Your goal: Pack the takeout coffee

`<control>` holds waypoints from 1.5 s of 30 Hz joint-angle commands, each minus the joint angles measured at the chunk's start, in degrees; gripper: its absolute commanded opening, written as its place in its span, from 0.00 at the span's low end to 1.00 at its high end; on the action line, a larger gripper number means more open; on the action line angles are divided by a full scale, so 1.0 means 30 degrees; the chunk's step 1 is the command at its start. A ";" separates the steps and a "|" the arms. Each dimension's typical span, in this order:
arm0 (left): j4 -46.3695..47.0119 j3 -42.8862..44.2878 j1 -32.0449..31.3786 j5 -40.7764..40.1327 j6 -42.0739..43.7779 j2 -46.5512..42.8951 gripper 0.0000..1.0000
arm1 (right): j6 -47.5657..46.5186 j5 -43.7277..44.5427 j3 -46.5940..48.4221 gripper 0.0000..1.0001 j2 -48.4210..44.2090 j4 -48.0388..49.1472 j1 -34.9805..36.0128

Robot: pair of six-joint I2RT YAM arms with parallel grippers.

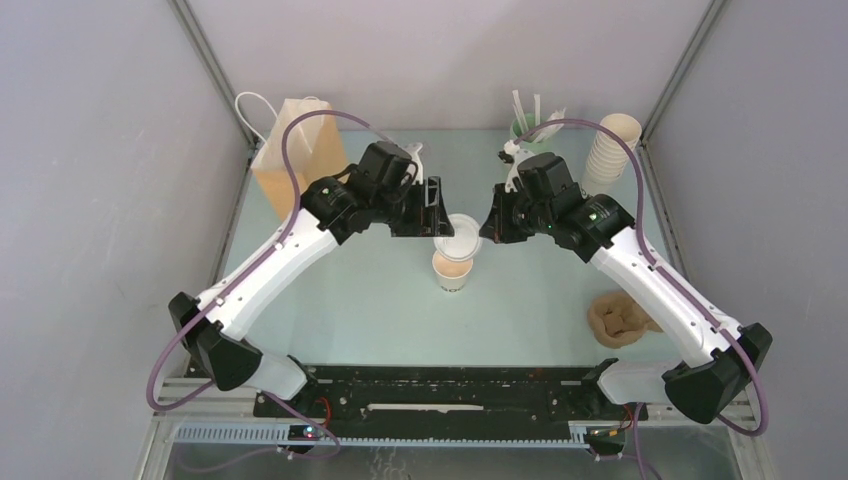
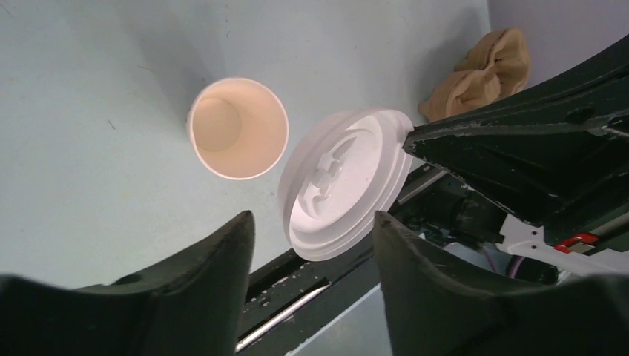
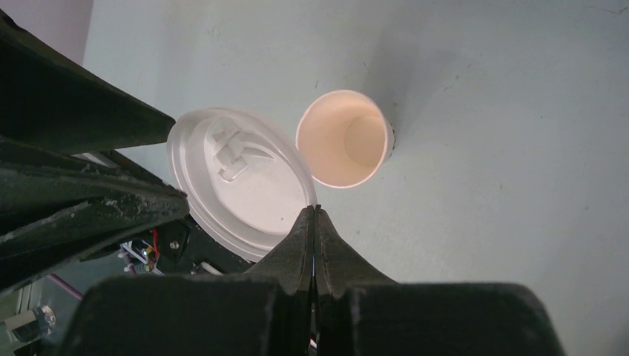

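Note:
A small cream paper cup [image 1: 452, 270] stands lidless and upright mid-table; it looks empty in the wrist views [image 2: 237, 127] [image 3: 343, 139]. A round white plastic lid [image 1: 463, 228] hangs tilted in the air just above and beside it. My right gripper [image 1: 490, 225] is shut on the lid's rim [image 3: 237, 178], its fingertips pinched together at the edge [image 3: 314, 211]. My left gripper [image 1: 432, 210] is open, its two fingers either side of the lid's near edge [image 2: 345, 178] without touching it [image 2: 313, 222].
A brown paper bag [image 1: 295, 150] with white handles stands at the back left. A tall stack of lidless cups [image 1: 610, 150] and a green cup of white sticks [image 1: 530, 125] stand at the back right. A moulded brown cup carrier lies front right.

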 commanded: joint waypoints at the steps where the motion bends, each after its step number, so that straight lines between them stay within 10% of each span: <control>1: -0.0081 0.0558 -0.0250 -0.1225 -0.0553 -0.0125 0.60 | 0.0172 0.0263 0.0693 0.00 -0.0139 -0.0299 0.0345; 22: -0.1221 0.1513 -0.0781 -0.2953 -0.0541 0.0365 0.12 | -0.0296 0.0261 0.1817 0.00 0.0064 -0.0982 0.1062; 28: 0.0711 0.0849 0.0043 0.0744 -0.0710 -0.0403 0.00 | 0.0115 -0.2297 0.3982 0.55 -0.0196 -0.2964 0.0238; 35: 1.6557 -0.5363 0.3313 0.9388 -0.9626 -0.3683 0.00 | 0.7522 -1.2794 0.2101 0.99 -0.3300 0.3495 -0.4947; 45: 3.7008 -0.6474 0.3868 1.0188 -2.4037 -0.1103 0.00 | 2.0508 -1.4527 -0.0961 1.00 -0.3000 1.9692 -0.5646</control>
